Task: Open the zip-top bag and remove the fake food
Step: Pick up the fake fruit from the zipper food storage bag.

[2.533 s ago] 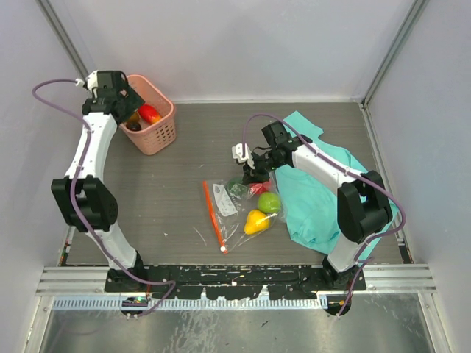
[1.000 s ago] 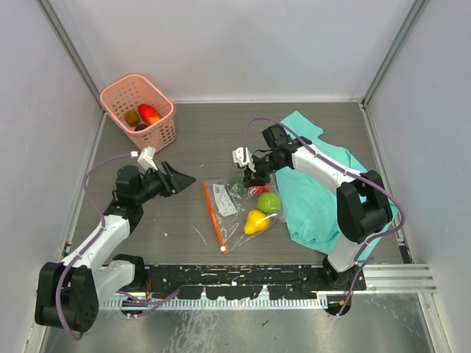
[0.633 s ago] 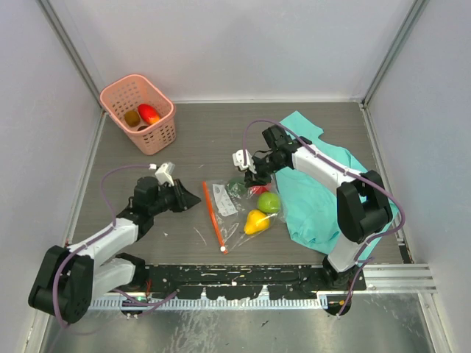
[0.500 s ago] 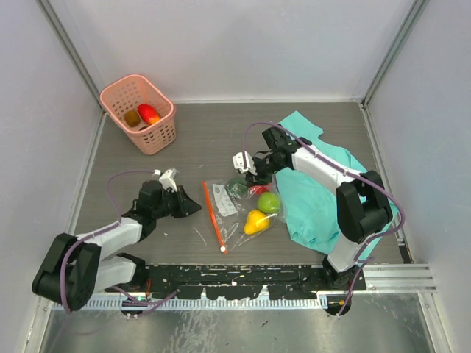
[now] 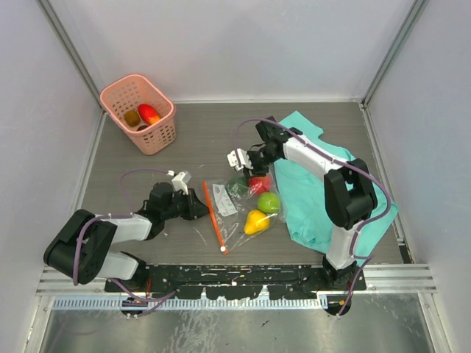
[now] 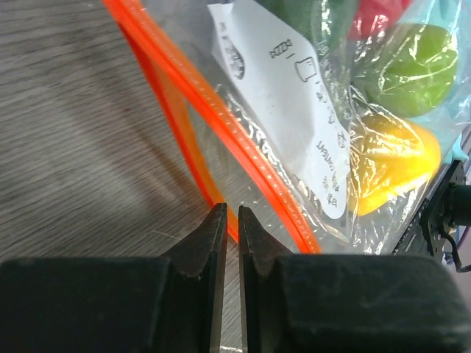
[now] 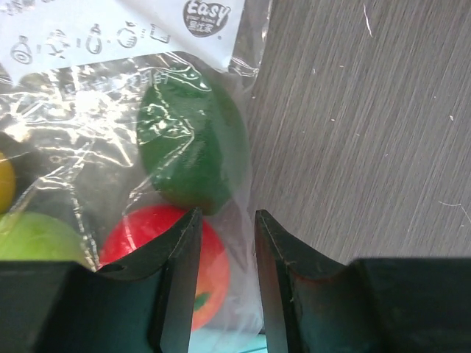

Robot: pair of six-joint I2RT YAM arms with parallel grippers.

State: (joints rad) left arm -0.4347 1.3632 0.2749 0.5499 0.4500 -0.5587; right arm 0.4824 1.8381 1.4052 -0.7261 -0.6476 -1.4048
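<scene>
The clear zip-top bag (image 5: 234, 209) lies flat mid-table, its red-orange zip strip (image 5: 213, 215) on the left and a white slider (image 5: 223, 250) at the near end. Inside it is fake food: a dark green piece (image 7: 193, 147), a red one (image 5: 257, 185), a light green one (image 5: 269, 202) and a yellow one (image 5: 256, 220). My left gripper (image 6: 232, 213) lies low on the table with its jaws slightly open at the zip strip (image 6: 243, 140). My right gripper (image 7: 227, 215) stands open over the bag's far end, thin plastic film and the red piece (image 7: 215, 272) showing between its fingers.
A pink basket (image 5: 158, 136) holding a red and a brown fruit stands at the back left. A teal cloth (image 5: 316, 198) lies right of the bag, under the right arm. Grey walls enclose the table.
My left arm swung down from the basket to the bag's zip strip and its jaws, closed on the way, are starting to open there. The right gripper's jaws have widened over the bag's far end.
</scene>
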